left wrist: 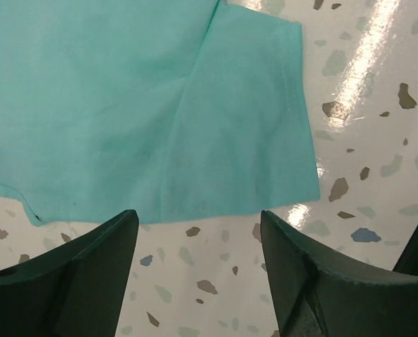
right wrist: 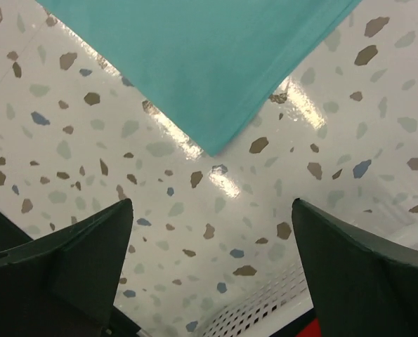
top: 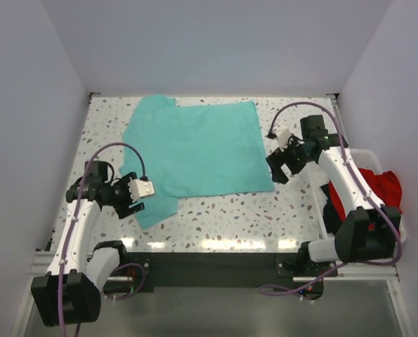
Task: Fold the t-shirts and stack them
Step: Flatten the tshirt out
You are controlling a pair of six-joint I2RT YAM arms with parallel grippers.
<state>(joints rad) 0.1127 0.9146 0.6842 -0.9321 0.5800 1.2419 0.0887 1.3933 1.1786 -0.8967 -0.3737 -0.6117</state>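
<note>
The teal-green t-shirt (top: 194,151) lies spread flat on the speckled table, one sleeve at the far left, one at the near left. My left gripper (top: 133,205) is open and empty just beside the near sleeve; in the left wrist view the sleeve (left wrist: 230,133) lies just ahead of the gripper (left wrist: 198,232). My right gripper (top: 282,168) is open and empty just off the shirt's near right corner, which shows in the right wrist view (right wrist: 216,77) ahead of the gripper (right wrist: 212,225). The red t-shirt (top: 377,191) lies bunched in the basket at the right.
The white slatted basket (top: 367,151) stands on the table's right side; its perforated rim shows in the right wrist view (right wrist: 265,309). White walls close in the table at the back and sides. Purple cables loop over both arms.
</note>
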